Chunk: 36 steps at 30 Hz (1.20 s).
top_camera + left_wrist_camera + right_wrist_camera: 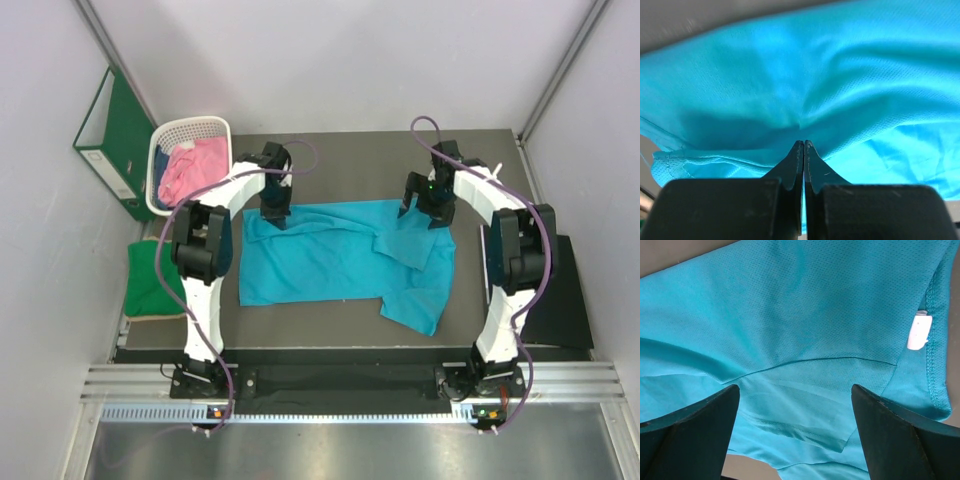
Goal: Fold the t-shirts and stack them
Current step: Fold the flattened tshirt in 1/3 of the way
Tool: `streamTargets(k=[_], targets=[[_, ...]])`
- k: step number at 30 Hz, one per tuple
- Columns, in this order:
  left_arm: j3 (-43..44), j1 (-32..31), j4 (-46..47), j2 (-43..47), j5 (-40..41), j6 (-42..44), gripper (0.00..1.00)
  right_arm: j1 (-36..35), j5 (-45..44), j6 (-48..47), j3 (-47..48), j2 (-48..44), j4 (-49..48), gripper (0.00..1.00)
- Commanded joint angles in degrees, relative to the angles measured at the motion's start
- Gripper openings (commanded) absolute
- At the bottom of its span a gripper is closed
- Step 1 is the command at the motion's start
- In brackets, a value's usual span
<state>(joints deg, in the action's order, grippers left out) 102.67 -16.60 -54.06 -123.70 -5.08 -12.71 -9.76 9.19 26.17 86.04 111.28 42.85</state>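
Teal-blue t-shirt [340, 265]: lies spread across the middle of the dark table [340, 145], mostly flat, right side rumpled with one flap turned over itself and a corner trailing toward the near edge. Left gripper [275, 215]: sits at the shirt's far left corner, jaws pressed together, cloth puckering toward the tips in the wrist view, but judged to be holding nothing, its tips just above the fabric. Right gripper [425, 212]: hangs over the far right corner, jaws spread wide with nothing between them, poised above the hem near a small white label [920, 330], probably lined up to take the matching corner. Green t-shirt [150, 275]: lies neatly folded left of the left arm, well apart from the teal one, likely the start of the stack. Pink t-shirt [180, 168]: lies crumpled inside the white lattice basket [190, 128] at the far left, not yet folded. Green ring binder [105, 145]: leans against the left wall beside the basket.
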Motion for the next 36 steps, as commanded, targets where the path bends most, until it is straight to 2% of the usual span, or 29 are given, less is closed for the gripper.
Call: streamTargets(k=[1, 9, 18, 24, 27, 28, 32, 33, 34, 36], targets=[[-2.82, -0.19, -1.83, 5.13, -2.12, 1.2, 0.0, -0.79, 0.57, -0.24, 3.61, 1.13, -0.49, 0.93], [-9.59, -1.15, -4.65, 8.03, -2.13, -0.03, 0.0, -0.87, -1.36, -1.56, 5.01, 0.43, 2.49, 0.93], [-15.22, -1.42, -2.19, 17.95, 2.44, -5.13, 0.0, -0.7, -3.04, -2.53, 4.84, -2.83, 4.08, 0.95], [-16.63, -1.24, 3.96, 24.46, 6.38, -7.58, 0.0, 1.05, -7.17, -3.06, 3.44, -4.41, 0.75, 1.0], [-16.37, -0.89, 6.77, 24.74, 7.01, -8.56, 0.0, 3.6, -7.78, -2.53, 1.42, -5.2, -5.13, 1.0], [-15.67, -0.63, 7.56, 24.13, 7.28, -8.65, 0.05, 4.91, -7.78, -2.36, 0.89, -4.68, -6.19, 1.0], [-10.92, 1.13, 7.04, 19.73, 8.59, -10.4, 0.04, 6.59, -8.65, -3.58, 2.64, -1.25, -8.57, 1.0], [-9.87, 2.18, 7.48, 18.33, 8.42, -10.67, 0.07, 6.6, -8.92, -4.02, 2.9, -0.64, -8.83, 1.0], [-9.43, 2.71, 7.74, 17.71, 8.16, -10.76, 0.15, 6.86, -9.01, -4.55, 3.25, 0.33, -9.1, 1.0], [-7.67, 4.2, 7.48, 15.78, 8.16, -11.2, 0.25, 7.03, -9.02, -5.78, 3.69, 1.21, -10.15, 1.0]])
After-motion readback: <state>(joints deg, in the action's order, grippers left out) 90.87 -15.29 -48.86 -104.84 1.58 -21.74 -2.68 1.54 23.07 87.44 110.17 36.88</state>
